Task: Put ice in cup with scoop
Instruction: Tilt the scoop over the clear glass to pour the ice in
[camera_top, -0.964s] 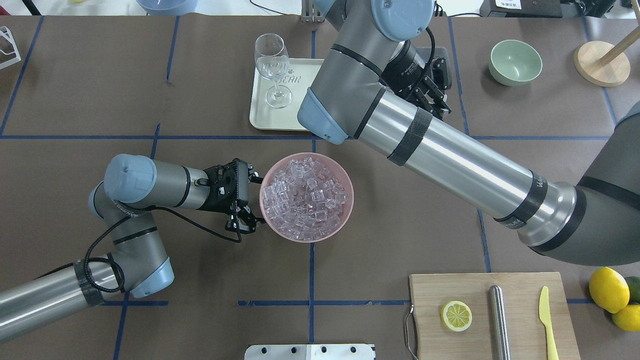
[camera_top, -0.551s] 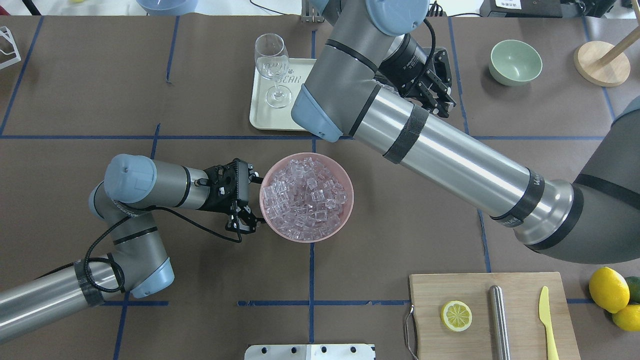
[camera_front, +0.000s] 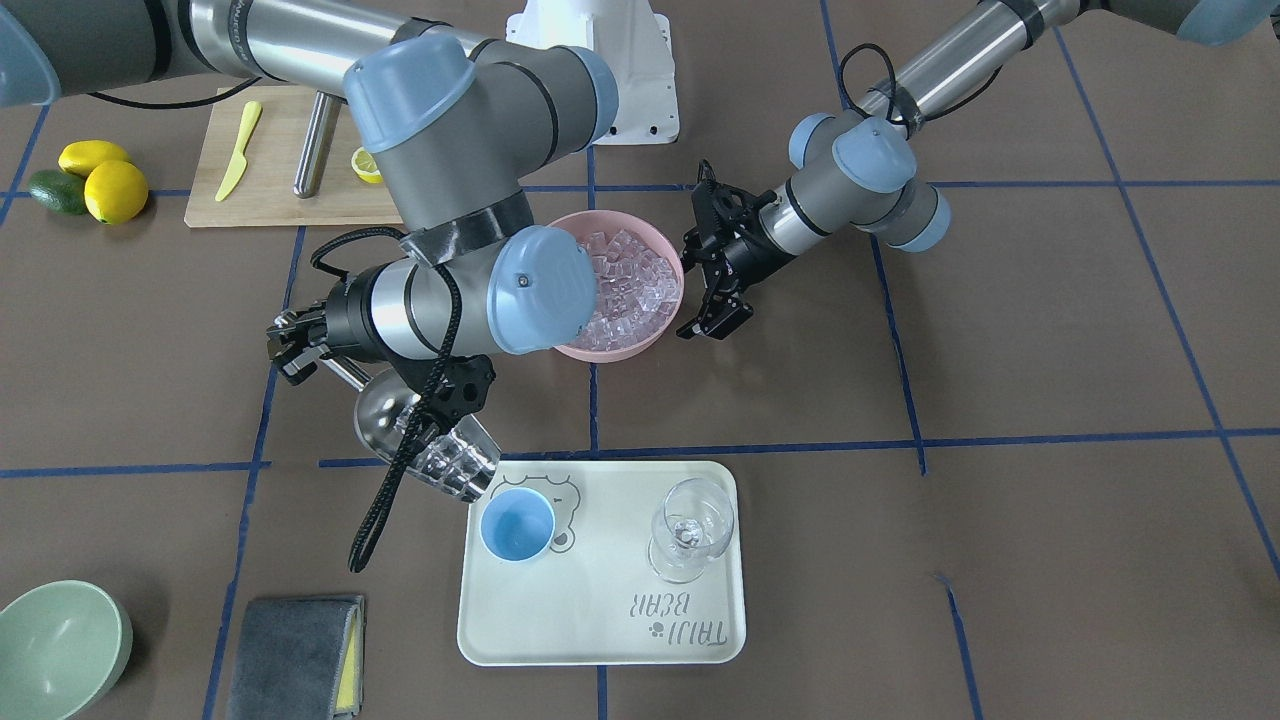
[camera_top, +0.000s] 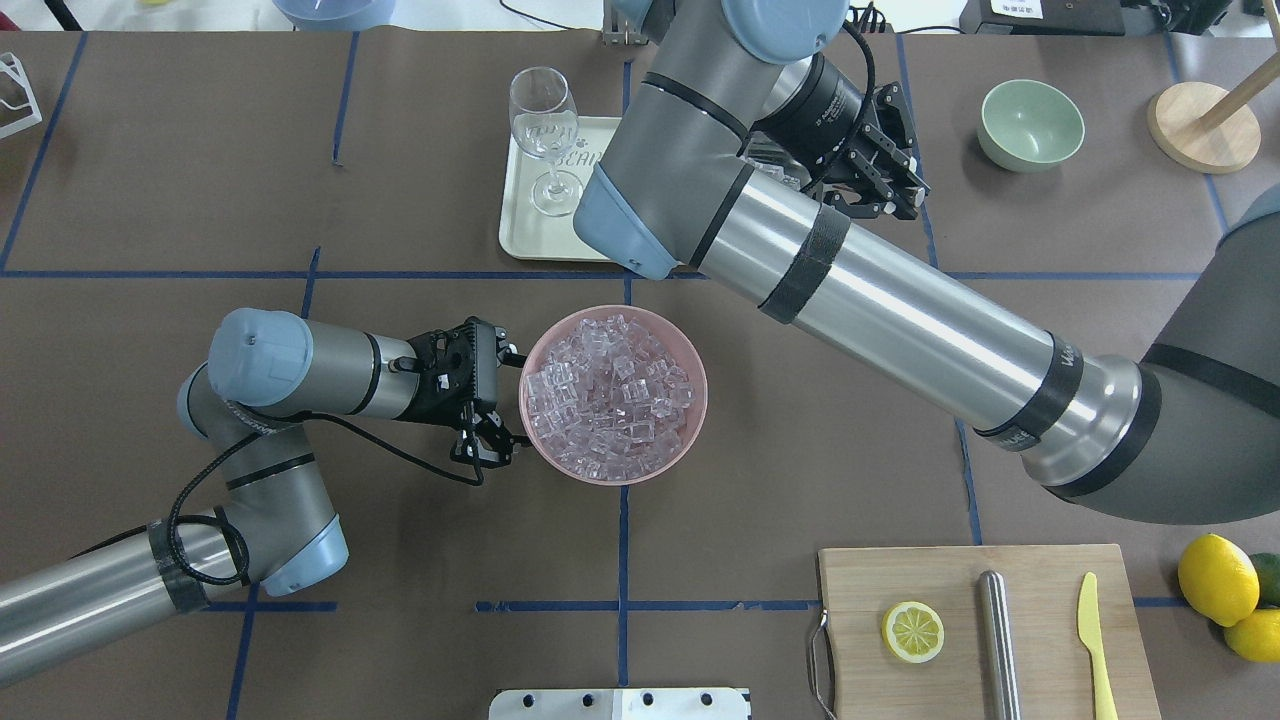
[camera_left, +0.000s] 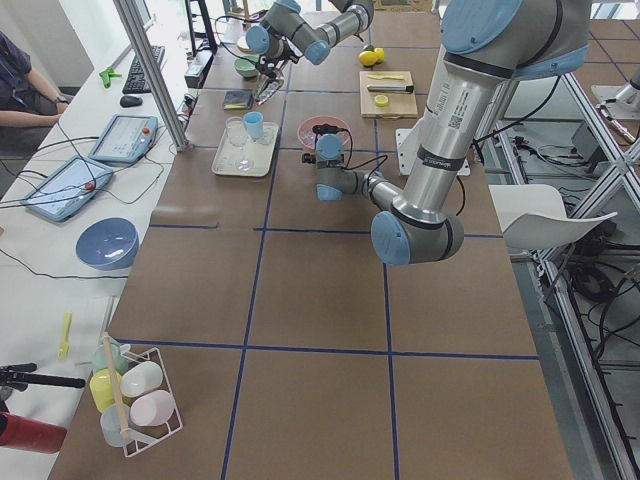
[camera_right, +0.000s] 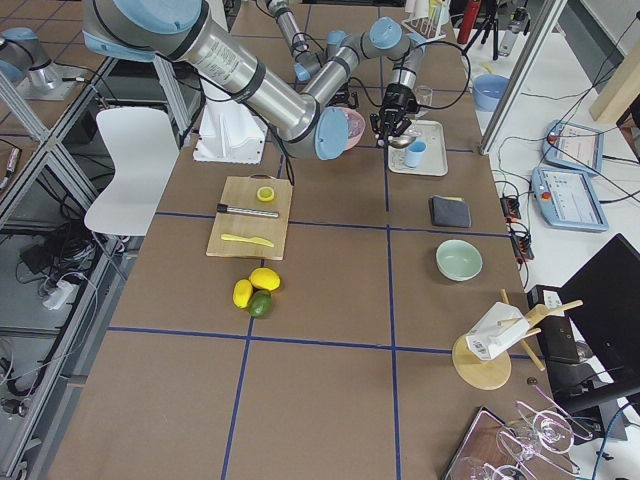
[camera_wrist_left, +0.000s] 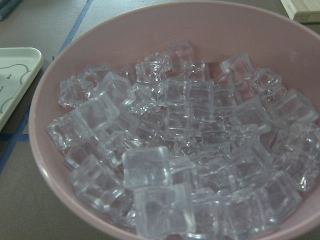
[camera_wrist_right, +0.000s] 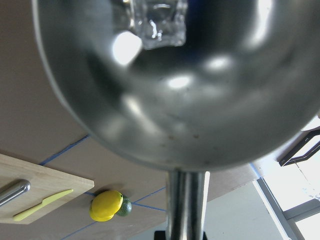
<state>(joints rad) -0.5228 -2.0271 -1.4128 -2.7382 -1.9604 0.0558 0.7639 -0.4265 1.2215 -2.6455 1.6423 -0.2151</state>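
Note:
My right gripper (camera_front: 292, 348) is shut on the thin handle of the steel scoop (camera_front: 385, 420). The scoop tilts down toward the light-blue cup (camera_front: 517, 525) on the cream tray (camera_front: 600, 620). Several clear ice cubes (camera_front: 450, 462) sit at its mouth, just above and beside the cup's rim. In the right wrist view the scoop (camera_wrist_right: 175, 100) fills the frame with one cube (camera_wrist_right: 157, 22) showing. The pink bowl (camera_top: 703, 400) is full of ice (camera_top: 610, 395). My left gripper (camera_top: 490, 450) is open next to the bowl's left rim. The cup is hidden under my right arm in the overhead view.
A wine glass (camera_front: 690, 530) stands on the tray beside the cup. A cutting board (camera_top: 990, 630) with a lemon slice, a steel cylinder and a yellow knife lies at the front right. A green bowl (camera_top: 1030, 122), lemons (camera_top: 1215, 580) and a grey cloth (camera_front: 295, 655) lie around.
My right wrist has turned and its gripper has shifted a little right and away, beside the tray. The left arm and the pink bowl have not moved.

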